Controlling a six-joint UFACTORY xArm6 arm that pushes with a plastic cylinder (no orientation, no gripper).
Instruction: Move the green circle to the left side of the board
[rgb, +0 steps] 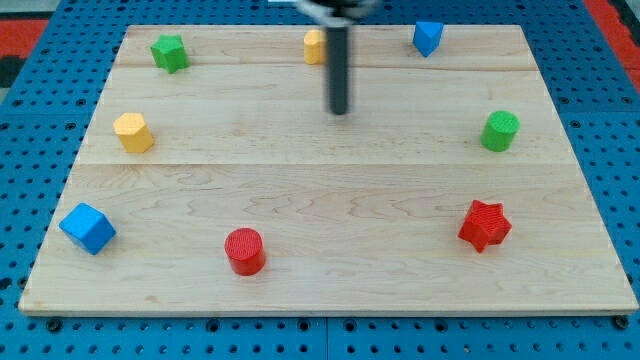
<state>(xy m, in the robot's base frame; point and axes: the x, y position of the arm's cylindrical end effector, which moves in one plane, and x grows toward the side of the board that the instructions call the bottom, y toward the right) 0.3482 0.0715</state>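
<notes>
Eight blocks ring the board (330, 200), my tip (340, 112) above centre.
Green circle (499, 131) sits at three o'clock, well apart from my tip, a bare rod touching no block.

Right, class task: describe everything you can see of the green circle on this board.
The green circle is a short, solid-looking green cylinder standing upright on its flat end, its round top facing up. It looks like smooth painted wood or plastic. It sits on the pale wooden board near the view's right edge, about mid-height. Nothing touches it: the red star lies apart below it, the blue block apart above, and my tip is well off to its left.
</notes>
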